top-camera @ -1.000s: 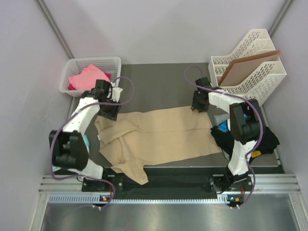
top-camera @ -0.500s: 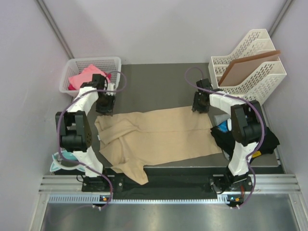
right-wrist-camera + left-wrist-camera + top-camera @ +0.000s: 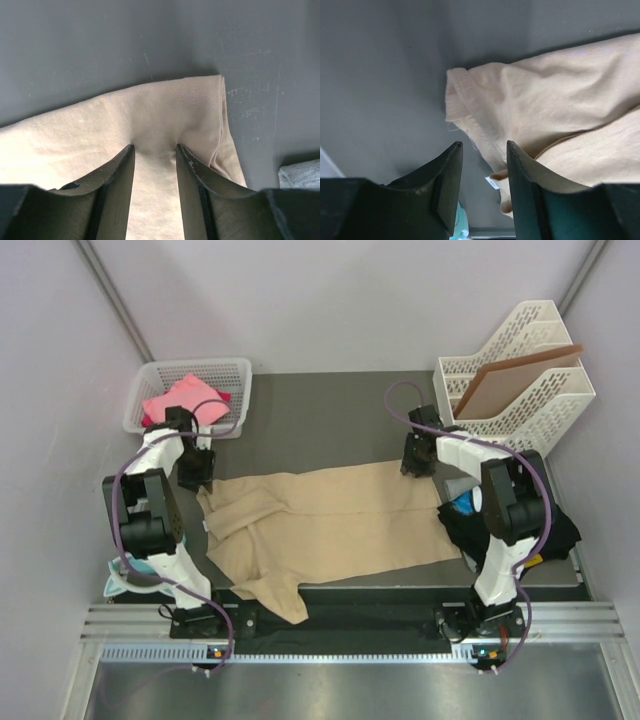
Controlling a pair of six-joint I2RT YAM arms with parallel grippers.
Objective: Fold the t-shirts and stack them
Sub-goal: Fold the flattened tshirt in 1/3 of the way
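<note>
The large tan t-shirt lies spread across the dark table, with its left part folded over and a sleeve hanging toward the front edge. My left gripper is open and hovers just above the shirt's back-left corner. The small white neck label shows between its jaws. My right gripper is open, its tips pressing on the shirt's back-right corner, where the cloth puckers between them. A pink shirt lies in the basket. Black and blue shirts lie in a heap at the right.
A white basket stands at the back left. A white file rack holding a flat brown board stands at the back right. A teal round object lies by the left arm's base, and also shows in the left wrist view.
My left gripper has moved left, from over the folded part of the shirt to its back-left corner. The right gripper has hardly moved.
</note>
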